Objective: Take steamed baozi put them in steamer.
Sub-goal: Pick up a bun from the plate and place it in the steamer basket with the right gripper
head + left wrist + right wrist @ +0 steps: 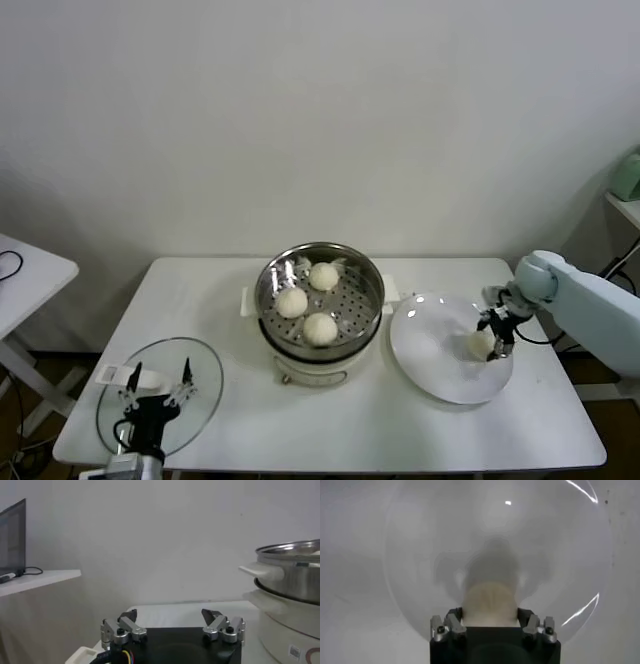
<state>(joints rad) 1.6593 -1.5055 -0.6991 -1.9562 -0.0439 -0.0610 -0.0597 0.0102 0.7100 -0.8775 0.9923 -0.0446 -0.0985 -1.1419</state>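
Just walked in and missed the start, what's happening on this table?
Baozi are being loaded into the steamer: three sit on its perforated tray. The right gripper is down on the white plate, its fingers around the last baozi. The left gripper waits open over the glass lid at the table's front left.

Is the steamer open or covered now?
Open. The steamer has no cover: three baozi lie bare on its perforated tray, and the glass lid lies flat on the table beside it.
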